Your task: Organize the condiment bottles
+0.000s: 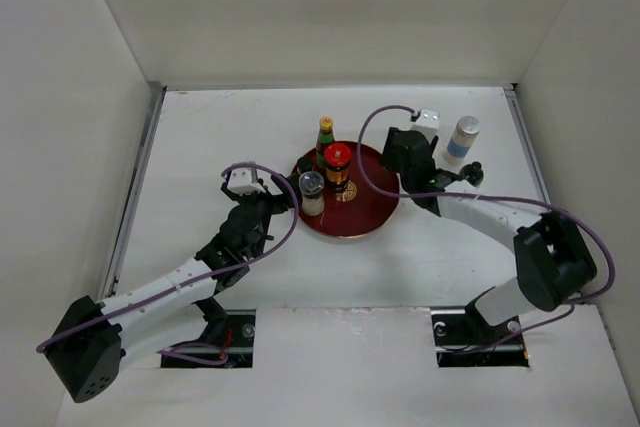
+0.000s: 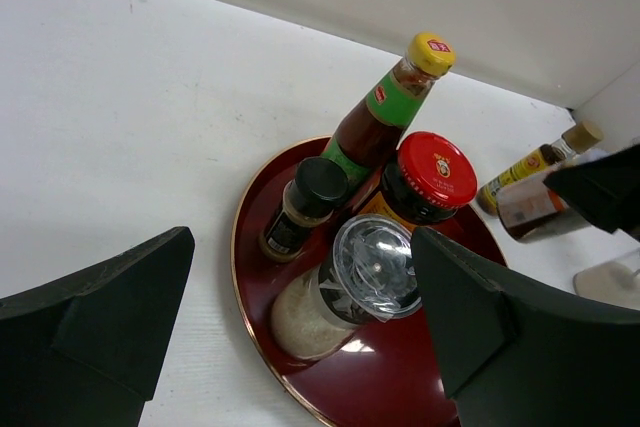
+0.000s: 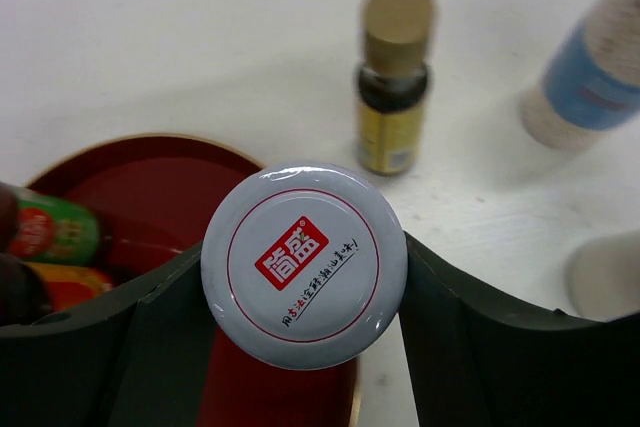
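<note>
Left arm (image 1: 170, 292) stretches forward and inward, the left gripper (image 1: 272, 197) wide open, gripping nothing. Right arm (image 1: 480, 212) folds back toward centre, the right gripper (image 3: 303, 297) clamping the grey-lidded jar (image 3: 300, 237) on both sides.

The right gripper (image 3: 305, 292) gripped the grey-lidded jar (image 3: 305, 247), its two dark fingers (image 3: 140, 347) touching the round lid on either side. Only the lid showed, seen from above: pale grey, with a thin red ring and a red logo at its middle. Behind it to the left lay the red tray (image 3: 140, 182), its gold rim curving across the white table (image 3: 180, 47). A green-labelled bottle (image 3: 50, 232) was cut off at the left edge. Off the tray stood the slim amber bottle (image 3: 393, 97), tan-capped and blurred. The tall white bottle (image 3: 590, 77), with a blue band, stood to its right.
</note>
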Robot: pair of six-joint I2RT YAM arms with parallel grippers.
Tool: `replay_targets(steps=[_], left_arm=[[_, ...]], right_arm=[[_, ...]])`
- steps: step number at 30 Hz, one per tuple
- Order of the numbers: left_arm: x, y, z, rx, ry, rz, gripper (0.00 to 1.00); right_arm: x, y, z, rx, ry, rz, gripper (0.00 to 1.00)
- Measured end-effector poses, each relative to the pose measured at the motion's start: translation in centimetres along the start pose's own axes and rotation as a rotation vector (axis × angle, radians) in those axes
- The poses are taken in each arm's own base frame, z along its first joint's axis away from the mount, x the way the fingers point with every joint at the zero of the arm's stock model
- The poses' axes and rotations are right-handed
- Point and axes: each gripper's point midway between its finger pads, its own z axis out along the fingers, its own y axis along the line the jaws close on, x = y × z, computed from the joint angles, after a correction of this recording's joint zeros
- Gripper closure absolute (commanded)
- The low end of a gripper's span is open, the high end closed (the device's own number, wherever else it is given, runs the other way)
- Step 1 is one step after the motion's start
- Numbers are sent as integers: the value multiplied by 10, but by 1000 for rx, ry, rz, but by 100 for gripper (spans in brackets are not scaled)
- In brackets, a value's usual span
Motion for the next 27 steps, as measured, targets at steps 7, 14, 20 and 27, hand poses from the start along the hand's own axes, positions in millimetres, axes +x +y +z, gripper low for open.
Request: replay_targets(steps=[7, 14, 20, 27], left_arm=[[3, 1, 1, -3, 6, 5, 10], [6, 1, 2, -5, 14, 11, 10], [6, 0, 2, -3, 13, 10, 10], [5, -1, 1, 1, 12, 8, 10]], right_arm=[[25, 52, 32, -78, 74, -21, 51], [51, 71, 57, -80, 132, -22, 32], [44, 75, 54, -87, 123, 18, 18], [-26, 72, 16, -127, 21, 109, 18]])
